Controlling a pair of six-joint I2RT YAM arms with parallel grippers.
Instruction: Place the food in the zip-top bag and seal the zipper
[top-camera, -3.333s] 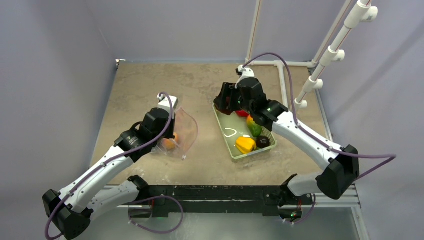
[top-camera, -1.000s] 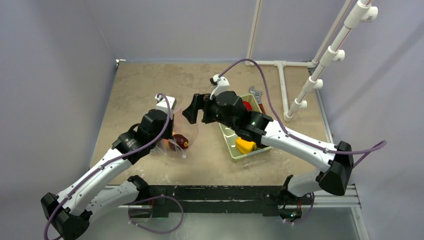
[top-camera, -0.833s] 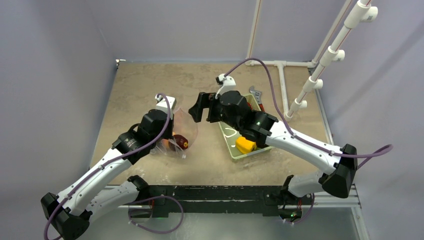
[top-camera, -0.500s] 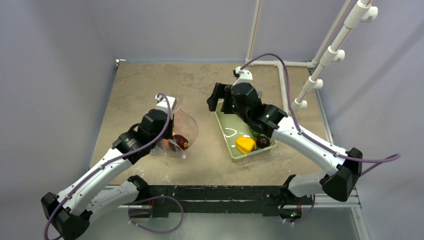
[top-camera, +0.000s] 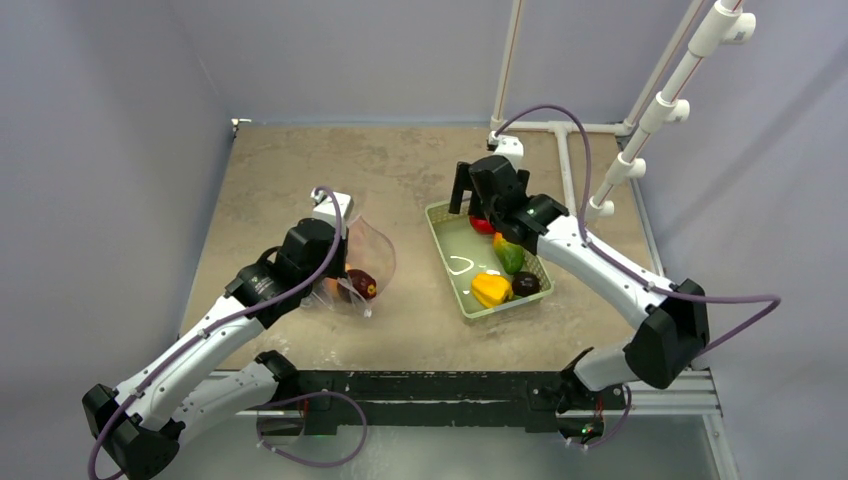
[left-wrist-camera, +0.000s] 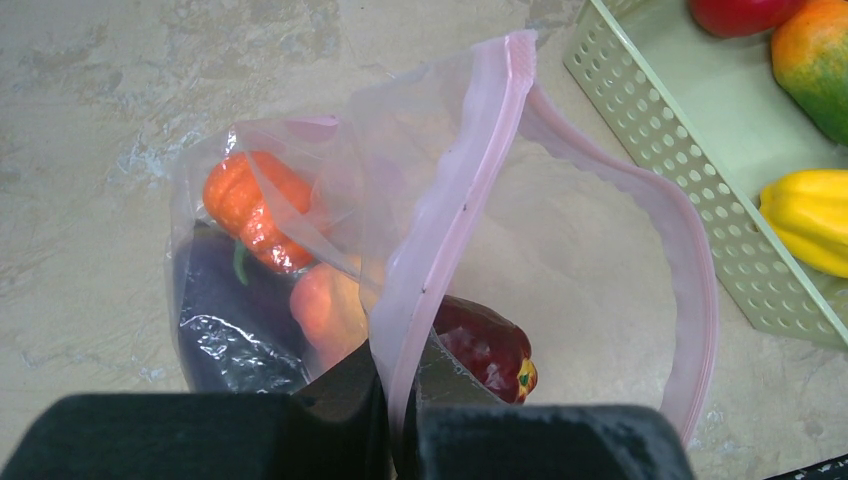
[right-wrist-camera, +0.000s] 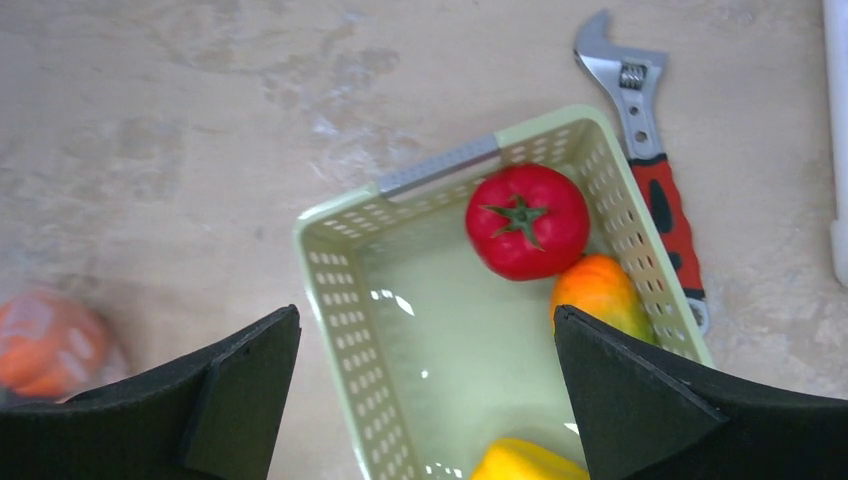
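Observation:
The zip-top bag (left-wrist-camera: 600, 260) lies open on the table, its pink zipper (left-wrist-camera: 480, 150) curving round the mouth. My left gripper (left-wrist-camera: 400, 385) is shut on the near mouth edge (top-camera: 338, 262). Inside the bag lie a purple eggplant (left-wrist-camera: 225, 310), an orange piece (left-wrist-camera: 250, 205), a peach (left-wrist-camera: 330, 305) and a dark red pepper (left-wrist-camera: 490, 345). My right gripper (right-wrist-camera: 427, 312) hangs open and empty over the far end of the green basket (right-wrist-camera: 340, 290). A red tomato (right-wrist-camera: 527, 220), an orange-green fruit (right-wrist-camera: 595, 295) and a yellow pepper (right-wrist-camera: 525, 465) sit in the basket, with a dark plum (top-camera: 526, 284).
The green basket (top-camera: 437, 232) stands right of the bag (top-camera: 372, 262), a short gap between them. A red-handled wrench (right-wrist-camera: 640, 130) lies just right of the basket. White pipes (top-camera: 640, 140) rise at the back right. Walls enclose the table's left and far sides.
My right arm has swung from above the bag's mouth back over the basket's far end, jaws open throughout. A dark red pepper has appeared in the bag. The left arm has held still.

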